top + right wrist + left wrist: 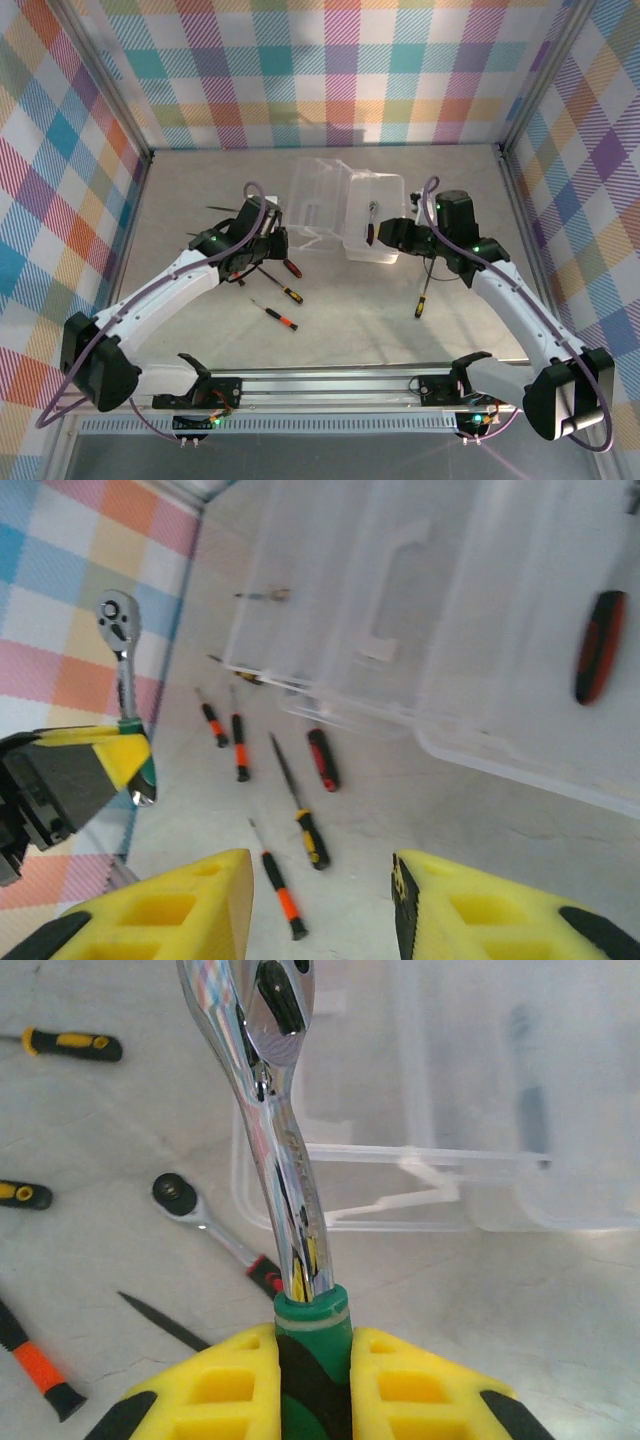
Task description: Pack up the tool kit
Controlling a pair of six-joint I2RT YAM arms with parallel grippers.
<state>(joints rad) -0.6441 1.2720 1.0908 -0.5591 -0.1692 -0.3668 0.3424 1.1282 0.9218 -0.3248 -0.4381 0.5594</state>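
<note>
Yellow fingers (pixel 215 1385) of the left gripper (pixel 312 1385) are clamped on the green handle end of a chrome ratchet wrench (pixel 285 1160). Its shaft rises away from the jaws toward the clear plastic box (pixel 470 1110). The box sits mid-table with its lid (pixel 315 190) swung open to the left, and one red-black handled tool (pixel 598 645) lies inside. The right gripper (pixel 320 890) hovers beside the box, spread and empty. A second ratchet (pixel 200 1215) and several screwdrivers (pixel 288 292) lie loose on the table (pixel 200 180). Gripped so far from its heavy head, the ratchet could pivot in the pads. Its head could also snag the lid or rim and shove the light box.
</note>
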